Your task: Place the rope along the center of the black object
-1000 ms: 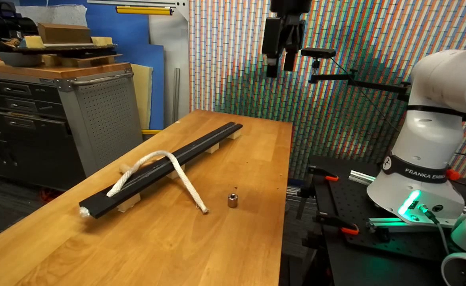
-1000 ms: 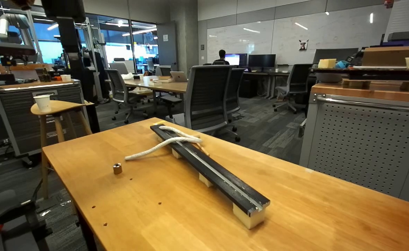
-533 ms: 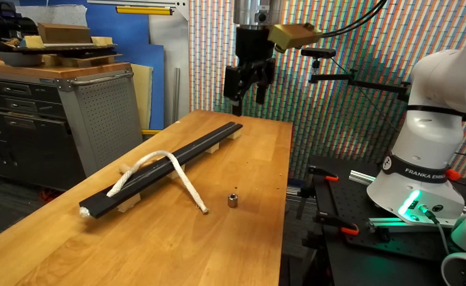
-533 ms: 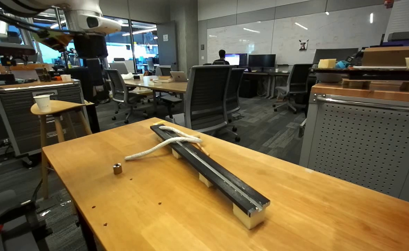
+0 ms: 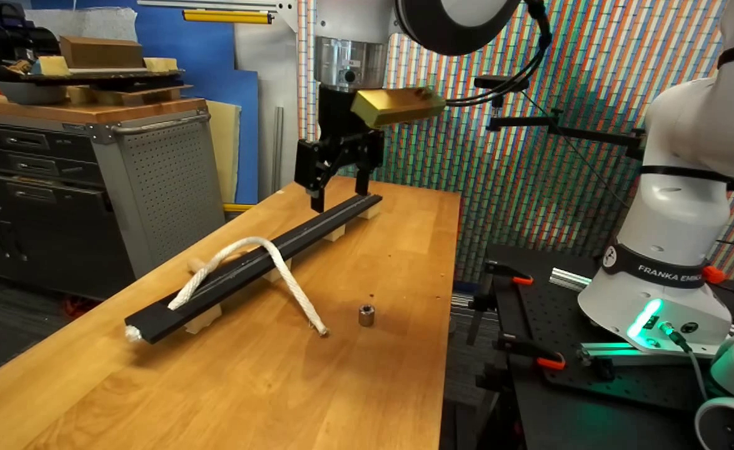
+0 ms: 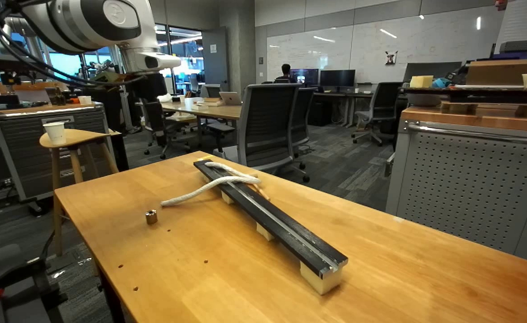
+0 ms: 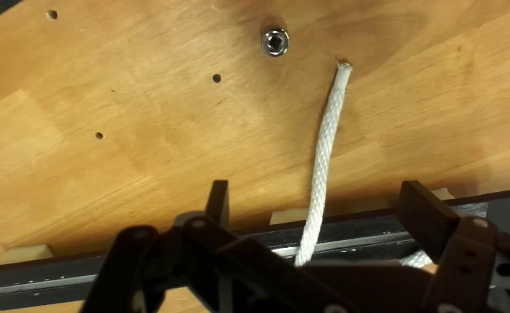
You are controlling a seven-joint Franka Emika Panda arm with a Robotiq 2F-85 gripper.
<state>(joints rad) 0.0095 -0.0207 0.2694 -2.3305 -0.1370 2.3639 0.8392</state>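
Note:
The white rope (image 5: 295, 290) (image 6: 191, 196) lies partly along the black bar (image 5: 311, 231) (image 6: 286, 229). It bows off the bar's side, bends back across the bar, and its loose end rests on the table. White frayed material (image 5: 133, 333) shows at the bar's end. A light groove runs along the bar's middle. My gripper (image 5: 339, 195) is open and empty above the bar and table; it also shows in an exterior view (image 6: 159, 132). In the wrist view (image 7: 316, 191) the rope (image 7: 323, 152) passes between the fingers' outlines, below them, over the bar (image 7: 359, 228). My fingers hide part of both.
A small metal socket (image 5: 366, 315) (image 6: 151, 217) (image 7: 275, 42) stands near the rope's loose end. Pale blocks (image 5: 334, 233) (image 6: 321, 278) hold the bar above the wooden table (image 6: 402, 255). A wooden dowel (image 6: 261, 192) lies beside the bar under the rope's bend.
My gripper has come down, moving left in an exterior view and right in another, closer to the bar and rope. The rope, bar and socket have not moved.

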